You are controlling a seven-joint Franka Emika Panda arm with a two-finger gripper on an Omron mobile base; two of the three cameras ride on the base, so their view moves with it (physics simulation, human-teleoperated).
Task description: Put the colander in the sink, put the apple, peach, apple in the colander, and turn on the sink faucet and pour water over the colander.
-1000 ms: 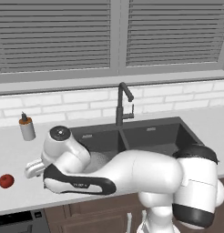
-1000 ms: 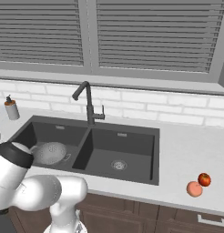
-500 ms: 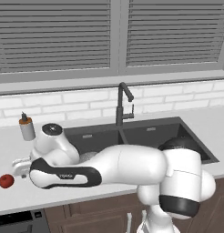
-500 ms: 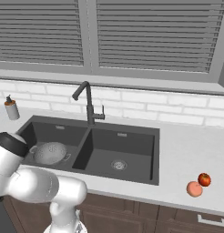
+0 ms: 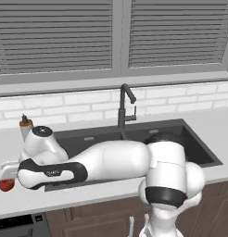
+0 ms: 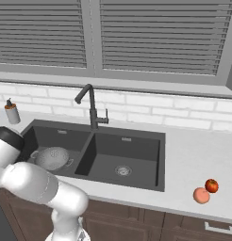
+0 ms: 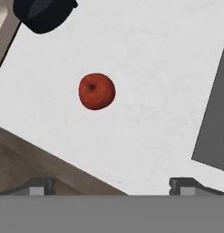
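Colander (image 6: 52,157) is already sitting in the sink's (image 6: 136,136) left basin, so I am hovering my wide-open claw (image 7: 111,184) above the lone apple (image 7: 96,91) on the counter (image 7: 145,68), lining up a grab. Peach (image 6: 201,195) and second apple (image 6: 211,185) are waiting right of the sink.

Grey slatted blinds (image 5: 55,41) are hanging closed over a wide window, a thick grey post (image 6: 93,35) dividing it in two. A grey sill (image 6: 136,84) is running below them, above a white brick wall (image 5: 79,109). A pale speckled counter (image 6: 193,155) is stretching along the wall, with dark brown wooden cabinets (image 6: 151,226) sitting beneath it. A small soap bottle (image 6: 12,113) is standing on the counter by the wall. Soft, even light is falling across everything.
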